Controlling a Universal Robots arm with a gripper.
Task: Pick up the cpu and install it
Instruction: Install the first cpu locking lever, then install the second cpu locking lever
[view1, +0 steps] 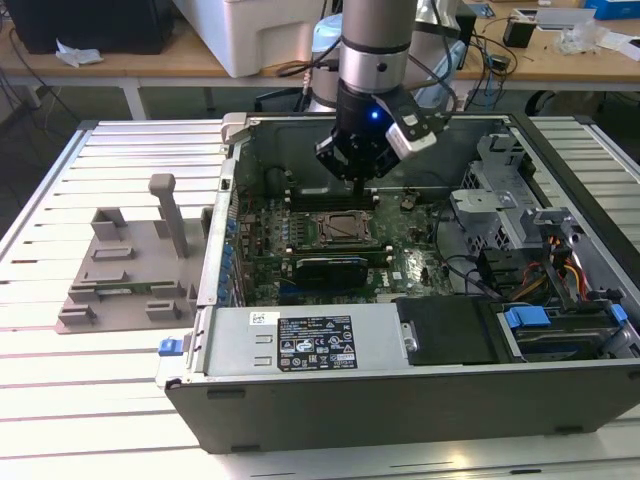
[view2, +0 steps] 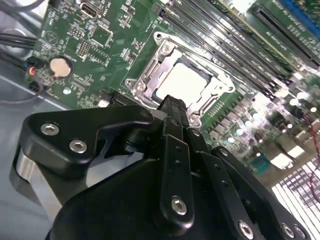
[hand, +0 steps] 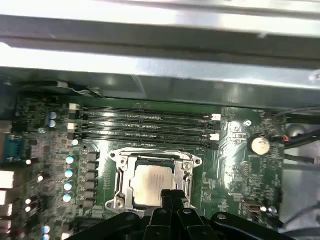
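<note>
Already the cpu (hand: 151, 185) lies flat inside the socket frame (hand: 120, 161) on the motherboard (view2: 85, 40), directly beneath the tool (view2: 172, 103), where installing calls for it to sit. In both wrist views the tool's fingers meet with no gap and carry nothing, poised just above the chip inside the open computer case (view1: 300, 395).
</note>
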